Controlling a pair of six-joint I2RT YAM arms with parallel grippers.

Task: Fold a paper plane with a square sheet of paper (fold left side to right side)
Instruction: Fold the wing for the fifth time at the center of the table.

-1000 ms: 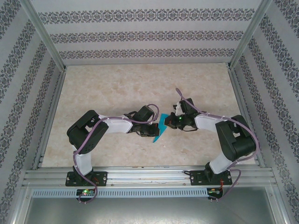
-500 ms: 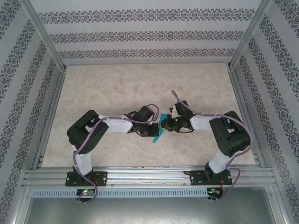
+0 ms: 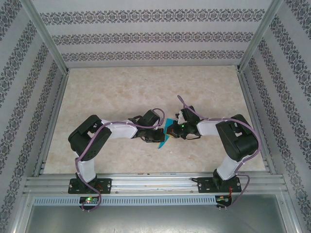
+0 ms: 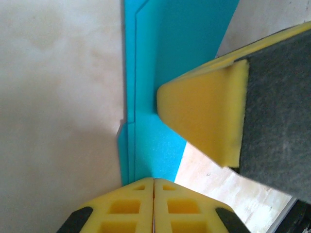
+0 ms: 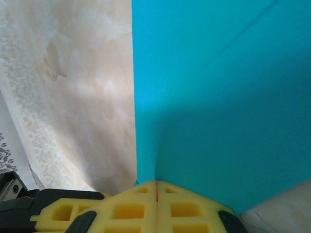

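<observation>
A: Since both arms meet at the middle of the tabletop (image 3: 121,92), where exactly is the paper (image 3: 166,134)?

B: On the tabletop between them, right at both sets of tips. From above it looks like a narrow teal sliver that seems to taper toward the near edge.

A: And the fingers?

B: The left fingers (image 4: 131,206) are closed, pad against pad, with the paper's edge running up to their tips. The right fingers (image 5: 129,211) are closed too, tips at the sheet. Whether either pair pinches a layer or just presses on it, I cannot tell. In the left wrist view, 1 right finger (image 4: 204,116) rests on the paper.

A: How far along, would you say?

B: Past the start. The left wrist view shows at least 2 stacked edges along the paper's left side, and the right wrist view shows 1 diagonal crease. So some folds are done. I'd judge it isn't a finished plane yet; more folds and firmer creases remain.
</observation>
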